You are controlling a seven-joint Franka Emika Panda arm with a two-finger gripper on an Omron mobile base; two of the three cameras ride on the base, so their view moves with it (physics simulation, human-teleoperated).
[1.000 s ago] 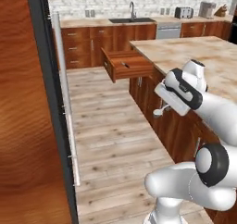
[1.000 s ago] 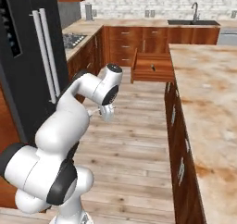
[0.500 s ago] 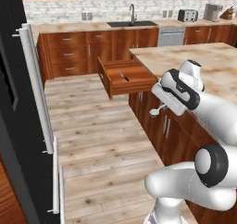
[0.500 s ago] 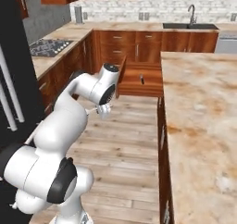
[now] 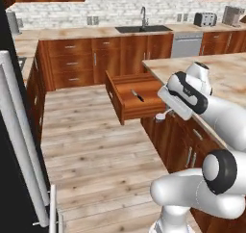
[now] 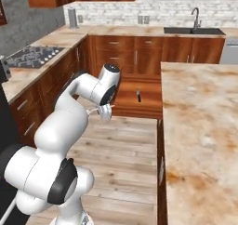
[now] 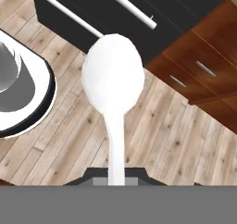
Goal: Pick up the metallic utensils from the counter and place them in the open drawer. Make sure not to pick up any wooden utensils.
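Observation:
My gripper (image 7: pixel 116 174) is shut on the thin handle of a metal spoon (image 7: pixel 113 79), which looks pale here, its bowl pointing away from the hand over the plank floor. The gripper (image 5: pixel 166 112) hangs just right of the open drawer (image 5: pixel 140 113), in front of the island. From the other side the gripper (image 6: pixel 103 111) sits left of the drawer (image 6: pixel 137 112), the spoon (image 6: pixel 94 111) sticking out. The knife (image 5: pixel 138 96) lies inside the drawer, also seen as the knife (image 6: pixel 138 96). The counter (image 5: pixel 226 68) stretches right. Wooden utensils are out of view.
A black fridge with white bar handles (image 5: pixel 17 145) stands close on the left and fills the far end of the hand view as the fridge (image 7: pixel 139 10). The wall counter holds a sink (image 5: pixel 144 29) and a stove (image 6: pixel 32 54). Floor lies open between them.
The whole picture has shifted as the base drove: the drawer now sits nearer and more central. The gripper has stayed shut on the spoon throughout.

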